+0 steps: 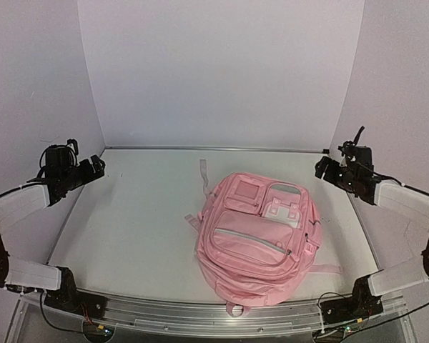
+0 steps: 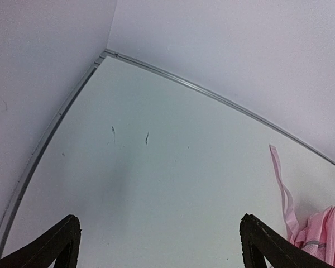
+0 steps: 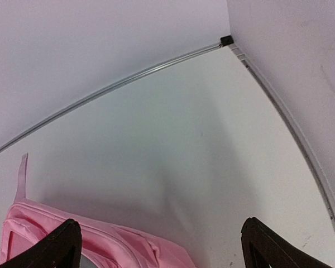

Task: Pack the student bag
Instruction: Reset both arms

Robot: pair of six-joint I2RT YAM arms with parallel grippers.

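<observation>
The student bag point(image 1: 259, 239), a soft pink backpack with zipped front pockets and pale patches, lies flat on the white table right of centre, its top toward the back wall. A loose pink strap point(image 1: 204, 177) trails from its top. My left gripper point(image 1: 96, 166) hovers open at the far left, well away from the bag; in the left wrist view the left gripper point(image 2: 159, 226) has only bare table between its fingers, with the strap point(image 2: 283, 192) at the right. My right gripper point(image 1: 320, 167) hangs open past the bag's right top corner; the right gripper point(image 3: 159, 229) shows the bag's edge point(image 3: 117, 240) below.
White walls enclose the table on three sides, with a metal rail point(image 1: 214, 148) along the back edge. A metal bar point(image 1: 200, 314) carrying both arm bases runs along the near edge. The bag's lower straps point(image 1: 327, 269) stick out toward the right base.
</observation>
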